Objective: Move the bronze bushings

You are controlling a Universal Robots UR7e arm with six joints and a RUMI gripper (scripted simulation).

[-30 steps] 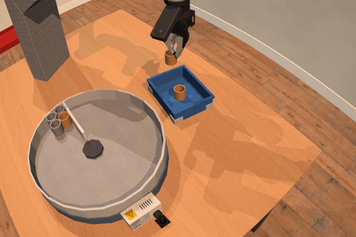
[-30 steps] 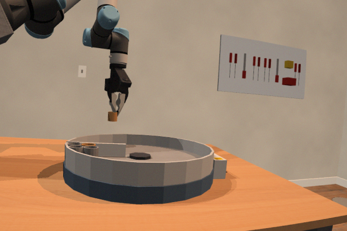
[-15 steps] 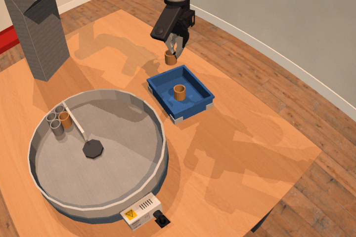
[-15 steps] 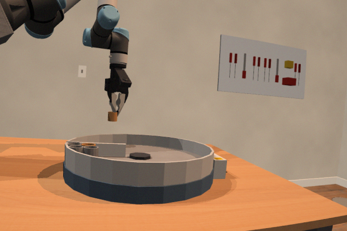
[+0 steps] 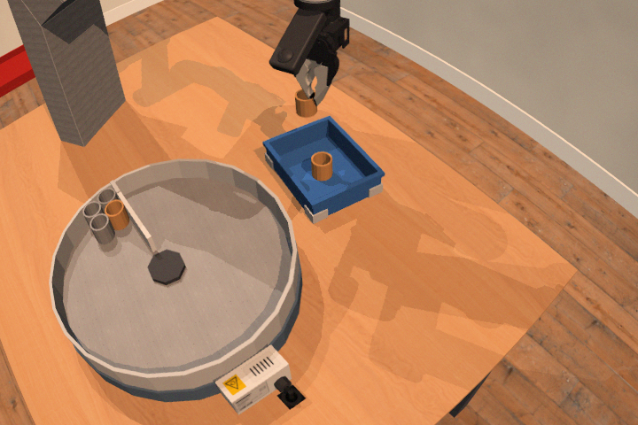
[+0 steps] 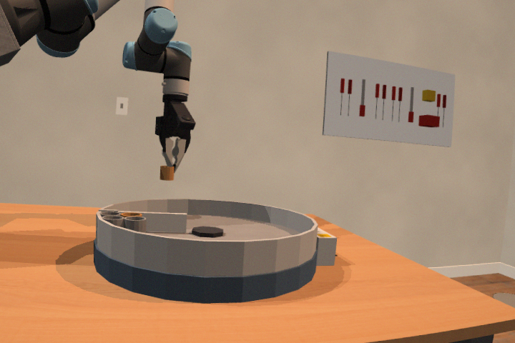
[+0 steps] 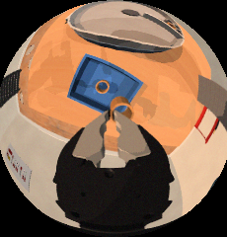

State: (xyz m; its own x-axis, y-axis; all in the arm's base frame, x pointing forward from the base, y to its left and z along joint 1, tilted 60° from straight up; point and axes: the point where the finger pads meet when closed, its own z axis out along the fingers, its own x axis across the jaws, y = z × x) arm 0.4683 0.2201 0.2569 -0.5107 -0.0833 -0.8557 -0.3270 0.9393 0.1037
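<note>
From the top, the claw (image 5: 312, 100) (image 6: 174, 167) (image 7: 111, 111) pinches a bronze bushing (image 5: 306, 104) (image 6: 167, 173) (image 7: 121, 108) by its wall, probably mid-transfer; another stands in the crate (image 5: 291, 138) (image 7: 79, 82), one on the turntable (image 5: 179, 320) (image 6: 209, 259) (image 7: 113, 30). Exterior: it hangs aloft, crate hidden. Wrist: carry it over the crate, lower, release; the fingertips' grip is partly obscured.

One bushing (image 5: 322, 167) (image 7: 103, 87) stands inside the crate (image 5: 348, 199) (image 7: 79, 76), beside the turntable (image 5: 179, 383) (image 6: 209, 259) (image 7: 128, 43) bearing four more bushings (image 5: 102, 231) (image 6: 134, 224).
</note>
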